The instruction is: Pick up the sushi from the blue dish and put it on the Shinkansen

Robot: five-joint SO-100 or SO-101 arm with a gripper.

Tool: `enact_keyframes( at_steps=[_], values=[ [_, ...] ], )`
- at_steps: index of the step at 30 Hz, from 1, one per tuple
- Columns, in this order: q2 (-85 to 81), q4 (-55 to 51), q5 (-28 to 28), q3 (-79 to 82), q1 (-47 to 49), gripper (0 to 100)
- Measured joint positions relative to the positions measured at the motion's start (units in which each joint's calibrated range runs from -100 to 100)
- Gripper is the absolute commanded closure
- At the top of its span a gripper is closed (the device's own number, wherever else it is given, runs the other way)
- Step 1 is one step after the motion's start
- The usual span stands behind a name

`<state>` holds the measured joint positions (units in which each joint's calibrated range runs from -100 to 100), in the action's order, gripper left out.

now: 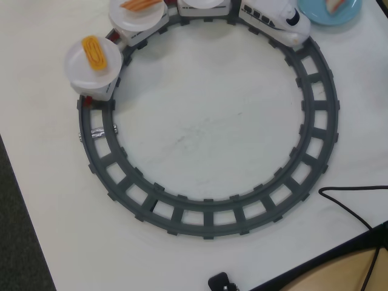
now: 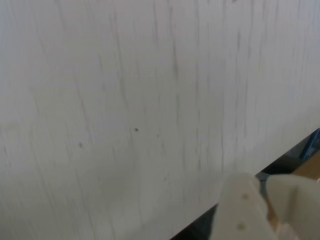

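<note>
In the overhead view the blue dish (image 1: 320, 16) lies at the top right corner, cut by the frame edge, with the pale pink-white sushi (image 1: 335, 5) partly showing on it. The white Shinkansen (image 1: 276, 18) stands on the grey track just left of the dish and pulls cars topped with white plates (image 1: 85, 70). My gripper does not show in the overhead view. In the wrist view my gripper (image 2: 263, 184) sits at the lower right, its two white fingers (image 2: 242, 205) nearly together with nothing between them, over bare white table near its edge.
The grey ring track (image 1: 316, 121) fills the table's middle. A yellow egg piece (image 1: 94, 51) and an orange striped piece (image 1: 140, 3) lie on train plates. A black cable (image 1: 345, 203) and a small black object (image 1: 221, 283) are at the lower right. The table edge runs down the left.
</note>
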<state>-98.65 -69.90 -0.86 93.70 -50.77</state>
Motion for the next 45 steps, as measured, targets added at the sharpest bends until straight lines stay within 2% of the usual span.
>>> enact_keyframes(
  at_steps=[41,45],
  values=[
    [0.00,-0.17,0.21,0.00,-0.16,98],
    [0.00,-0.09,-2.20,0.00,-2.36,98]
  ],
)
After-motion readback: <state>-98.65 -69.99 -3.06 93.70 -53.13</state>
